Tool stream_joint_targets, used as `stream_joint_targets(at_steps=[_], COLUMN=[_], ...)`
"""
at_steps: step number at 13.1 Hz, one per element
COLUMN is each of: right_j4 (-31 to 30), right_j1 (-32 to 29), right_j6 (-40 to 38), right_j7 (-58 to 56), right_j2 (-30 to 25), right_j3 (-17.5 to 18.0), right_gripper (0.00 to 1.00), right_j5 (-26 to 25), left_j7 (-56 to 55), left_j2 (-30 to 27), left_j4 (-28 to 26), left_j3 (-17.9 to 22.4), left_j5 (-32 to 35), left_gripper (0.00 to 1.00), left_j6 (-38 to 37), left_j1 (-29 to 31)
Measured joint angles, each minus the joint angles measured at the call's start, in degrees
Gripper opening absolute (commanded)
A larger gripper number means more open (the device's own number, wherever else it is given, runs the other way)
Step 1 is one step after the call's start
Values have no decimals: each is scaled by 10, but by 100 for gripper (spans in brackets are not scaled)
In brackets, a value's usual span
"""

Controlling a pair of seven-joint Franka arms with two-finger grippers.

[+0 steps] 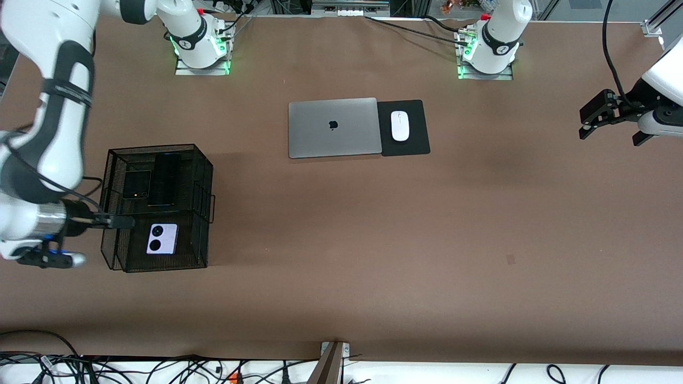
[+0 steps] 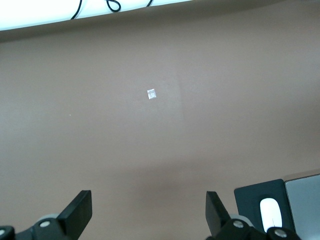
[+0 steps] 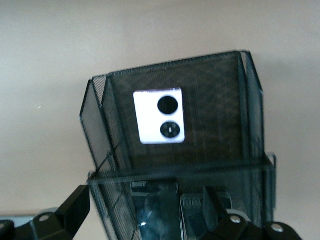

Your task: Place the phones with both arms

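A black wire-mesh basket (image 1: 200, 181) is sitting toward the right arm's end of the table, split into two compartments. The pale lilac-white phone (image 1: 162, 238) with two black circles is lying flat in the compartment nearer the front camera. The small squarish black phone (image 1: 135, 184) and the long black slab phone (image 1: 165, 179) are lying side by side in the farther compartment. The right gripper (image 3: 145, 212) is hovering over the basket's edge, fingers spread wide and holding nothing. The left arm is waiting, its left gripper (image 1: 613, 124) hanging over bare table at its own end, jaws wide and empty. A closed silver laptop (image 1: 334, 127) is resting mid-table, touching a black mouse pad (image 1: 416, 128) carrying a white mouse (image 1: 399, 126).
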Motion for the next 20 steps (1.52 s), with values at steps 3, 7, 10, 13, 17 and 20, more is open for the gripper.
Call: stream_joint_targets(at_steps=[3, 7, 10, 13, 17, 20], right_j4=[32, 49, 49, 6, -201, -242], right_j1=[-10, -17, -74, -185, -232, -285], right_j6=[-57, -87, -89, -56, 99, 119], right_j7=[33, 44, 53, 61, 60, 100], right_j2=[-18, -54, -94, -137, -237, -267], right_j3=[0, 26, 173, 335, 386, 472], right_gripper=[100, 100, 100, 100, 100, 100], right_j5=[1, -45, -185, -259, -287, -344], left_j7=[0, 0, 0, 0, 0, 0], left_j2=[0, 3, 3, 3, 2, 3], left_j4=[0, 0, 0, 0, 0, 0], left_j3=[0, -1, -3, -3, -2, -2], left_j5=[0, 0, 0, 0, 0, 0], left_gripper=[100, 100, 100, 100, 100, 100], left_j6=[0, 0, 0, 0, -1, -1], left_j1=[0, 0, -4, -6, -5, -5])
